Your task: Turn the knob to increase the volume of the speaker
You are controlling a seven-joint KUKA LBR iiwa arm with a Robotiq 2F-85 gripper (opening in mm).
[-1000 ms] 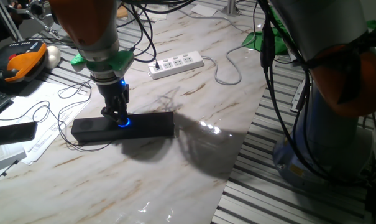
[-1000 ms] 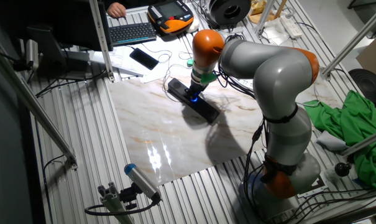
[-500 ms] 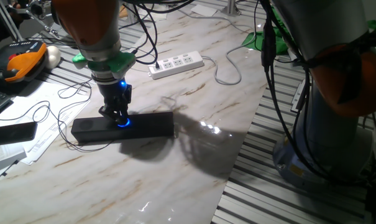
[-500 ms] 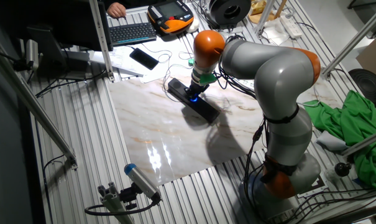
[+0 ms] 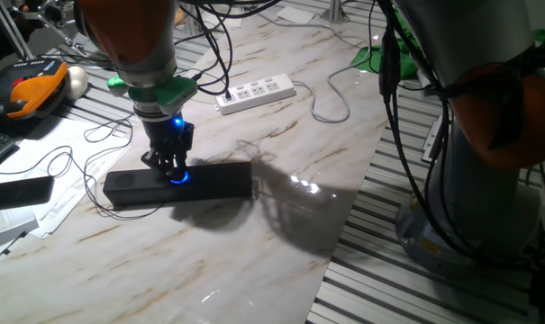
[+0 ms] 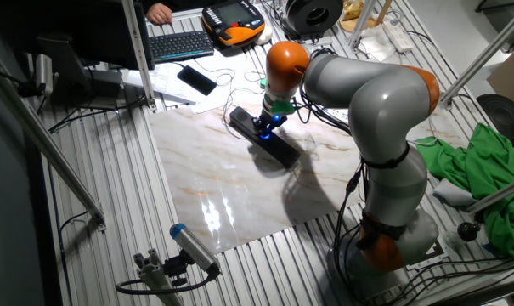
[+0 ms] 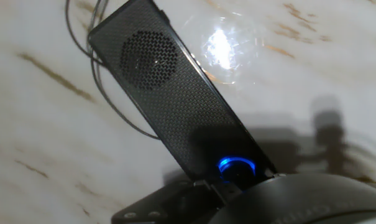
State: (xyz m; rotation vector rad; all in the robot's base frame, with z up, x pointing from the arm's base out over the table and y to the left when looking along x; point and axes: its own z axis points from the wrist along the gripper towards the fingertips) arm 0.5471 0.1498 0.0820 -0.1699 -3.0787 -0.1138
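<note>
The speaker (image 5: 209, 183) is a long black bar lying flat on the marble table top; it also shows in the other fixed view (image 6: 276, 146) and in the hand view (image 7: 166, 93). The knob (image 5: 178, 176) glows blue in the middle of the bar, and shows in the other fixed view (image 6: 264, 133) and the hand view (image 7: 236, 166). My gripper (image 5: 172, 167) points straight down onto the knob, with its dark fingers closed around it; it shows in the other fixed view too (image 6: 267, 126). The fingers hide most of the knob. A thin black cable (image 7: 107, 93) runs along the speaker's far end.
A white power strip (image 5: 255, 91) lies behind the speaker. A flat black phone (image 5: 16, 192) and papers lie at the left, beside an orange pendant (image 5: 31, 93). A keyboard (image 6: 180, 42) is at the back. Green cloth (image 6: 494, 183) lies behind the arm's base.
The hand has turned a little about its vertical axis while on the knob. The speaker has stayed in place.
</note>
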